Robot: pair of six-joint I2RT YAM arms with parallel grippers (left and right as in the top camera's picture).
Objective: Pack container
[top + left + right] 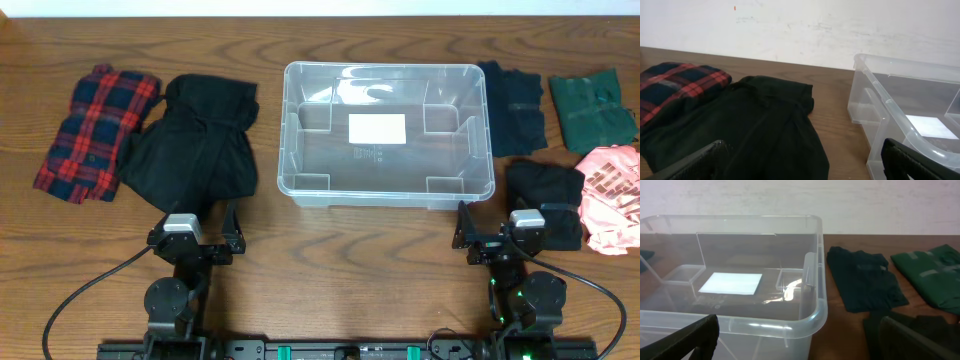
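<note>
The clear lidless container stands mid-table with a white label on its base and nothing in it; it also shows in the left wrist view and the right wrist view. A black garment and a red plaid garment lie to its left. A dark navy garment, a green one, a black one and a pink one lie to its right. My left gripper is open and empty near the black garment. My right gripper is open and empty by the container's front right corner.
A white wall runs behind the table's far edge. Bare wood lies in front of the container between the two arms. Cables trail from both grippers to the front edge.
</note>
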